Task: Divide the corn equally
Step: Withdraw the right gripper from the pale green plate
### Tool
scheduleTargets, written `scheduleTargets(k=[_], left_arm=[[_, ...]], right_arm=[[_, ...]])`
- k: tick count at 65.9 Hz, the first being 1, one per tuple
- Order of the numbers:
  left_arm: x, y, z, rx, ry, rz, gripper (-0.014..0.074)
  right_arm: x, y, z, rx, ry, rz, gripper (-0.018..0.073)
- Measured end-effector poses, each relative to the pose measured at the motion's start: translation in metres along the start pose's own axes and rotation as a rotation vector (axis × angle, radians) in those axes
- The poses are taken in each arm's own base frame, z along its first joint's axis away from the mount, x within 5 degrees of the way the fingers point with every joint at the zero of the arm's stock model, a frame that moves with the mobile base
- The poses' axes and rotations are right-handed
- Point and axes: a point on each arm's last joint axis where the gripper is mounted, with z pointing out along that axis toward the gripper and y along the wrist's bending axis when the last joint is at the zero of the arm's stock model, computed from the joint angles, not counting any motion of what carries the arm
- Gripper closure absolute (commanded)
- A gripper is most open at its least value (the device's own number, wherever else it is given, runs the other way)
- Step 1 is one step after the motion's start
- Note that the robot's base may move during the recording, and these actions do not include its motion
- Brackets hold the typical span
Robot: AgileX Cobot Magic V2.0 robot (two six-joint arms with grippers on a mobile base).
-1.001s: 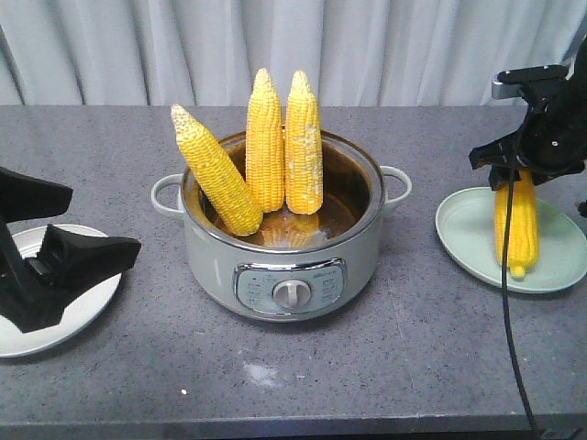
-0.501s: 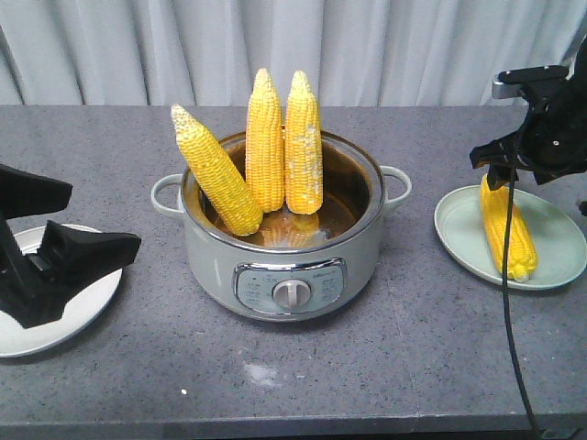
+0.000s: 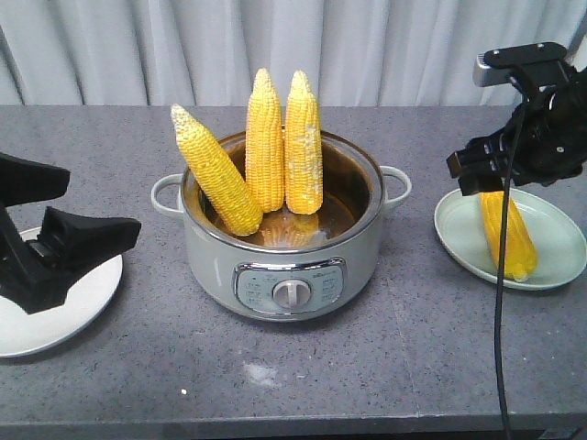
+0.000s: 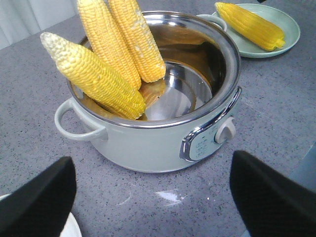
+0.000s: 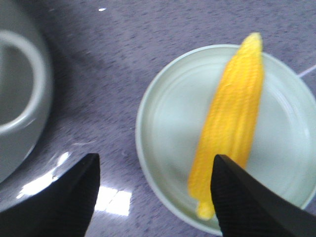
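Observation:
Three corn cobs stand tip-up in the pale green cooker pot (image 3: 284,266): one leaning left (image 3: 215,174), and two upright (image 3: 264,142) (image 3: 304,145). The left wrist view shows them too, with the leaning cob (image 4: 94,76) nearest. A fourth corn cob (image 3: 509,238) lies on the green plate (image 3: 555,234) at the right. My right gripper (image 3: 500,179) hovers open just above that plate's left side, with nothing in it; the cob (image 5: 232,118) lies below its right finger. My left gripper (image 3: 101,206) is open and empty over the white plate (image 3: 92,293), facing the pot.
The pot has side handles (image 3: 167,195) (image 3: 396,183) and a front dial (image 3: 292,293). A black cable (image 3: 500,302) hangs from the right arm down past the table's front edge. A grey curtain (image 3: 367,46) closes off the back.
The right gripper let go of the cob, which dropped from upright to lying on the green plate. The gripper then rose and shifted slightly left. The left arm barely moved.

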Motion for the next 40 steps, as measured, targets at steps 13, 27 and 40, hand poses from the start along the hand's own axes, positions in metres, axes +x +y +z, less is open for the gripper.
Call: scheduleTargets(k=[13, 27, 40], left_arm=[[0.0, 0.0, 0.0, 0.0, -0.001, 0.0, 0.0004], [-0.001, 0.0, 0.0, -0.005, -0.009, 0.0, 0.0004], [-0.001, 0.001, 0.0, -0.007, -0.013, 0.0, 0.0004]], right_arm=[[0.036, 0.034, -0.03, -0.045, -0.094, -0.067, 0.0083], [0.071, 0.045, -0.057, -0.073, -0.146, -0.09, 0.0083], [0.103, 0.044, -0.073, -0.073, -0.176, -0.085, 0.0083]])
